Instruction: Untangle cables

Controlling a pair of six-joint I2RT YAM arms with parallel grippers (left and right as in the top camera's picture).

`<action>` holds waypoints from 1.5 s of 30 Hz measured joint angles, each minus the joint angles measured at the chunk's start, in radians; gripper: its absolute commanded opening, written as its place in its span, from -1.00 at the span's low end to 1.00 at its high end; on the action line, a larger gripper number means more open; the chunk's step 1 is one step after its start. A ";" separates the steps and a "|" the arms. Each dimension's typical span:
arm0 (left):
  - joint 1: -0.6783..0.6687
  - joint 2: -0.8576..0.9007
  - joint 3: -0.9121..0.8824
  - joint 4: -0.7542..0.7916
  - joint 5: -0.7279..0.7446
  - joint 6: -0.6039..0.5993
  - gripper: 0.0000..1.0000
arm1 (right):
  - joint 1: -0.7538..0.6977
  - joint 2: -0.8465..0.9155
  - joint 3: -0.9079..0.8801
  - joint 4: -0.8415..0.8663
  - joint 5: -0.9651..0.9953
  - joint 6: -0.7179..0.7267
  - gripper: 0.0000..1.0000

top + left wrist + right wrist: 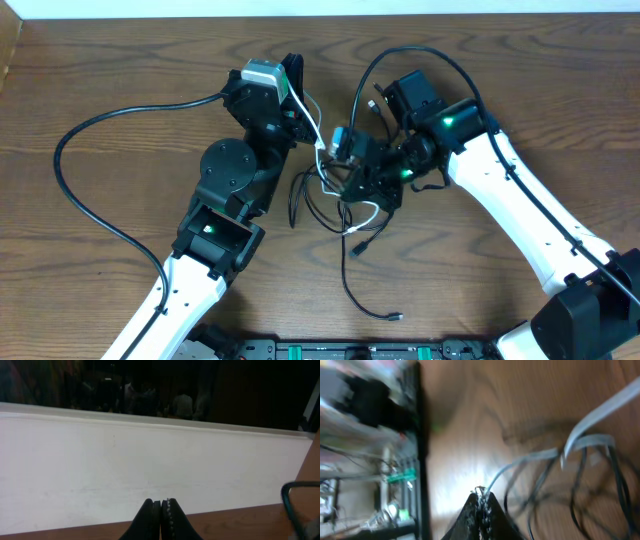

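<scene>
Cables lie in a loose tangle on the wooden table, between my two arms and a little nearer the right one: several thin black cords looped over each other, with one white cable running up out of the knot toward my left wrist. One black strand trails away from the tangle toward the near edge of the table and ends in a small plug. My left gripper has its jaws pressed together; from its own camera I see the two dark fingers meeting, with a white wall ahead and only a strip of tabletop below them. I cannot tell from that view whether the white cable is pinched between them, though from overhead it leads right up to that wrist. My right gripper is also closed, its fingertips meeting in a point well above the wood, and the end of a pale cord seems to come right to that point, but the picture is too blurred to be sure it is held. Beyond those fingertips, black loops and the white cable spread across the table to the right, touching and crossing one another.
</scene>
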 measured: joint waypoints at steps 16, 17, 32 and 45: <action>0.000 0.000 0.000 0.000 0.000 0.000 -0.85 | 0.014 0.001 0.000 0.185 -0.116 0.060 -0.97; 0.000 0.000 0.000 0.000 0.000 0.000 -0.85 | 0.022 0.003 0.000 0.189 -0.108 0.060 -0.97; 0.000 0.000 0.000 -0.001 0.000 0.000 -0.85 | 0.132 0.182 0.000 0.334 -0.079 0.140 -0.97; 0.000 0.000 0.000 -0.001 0.000 0.000 -0.85 | 0.145 0.271 0.000 0.405 0.035 0.410 -0.98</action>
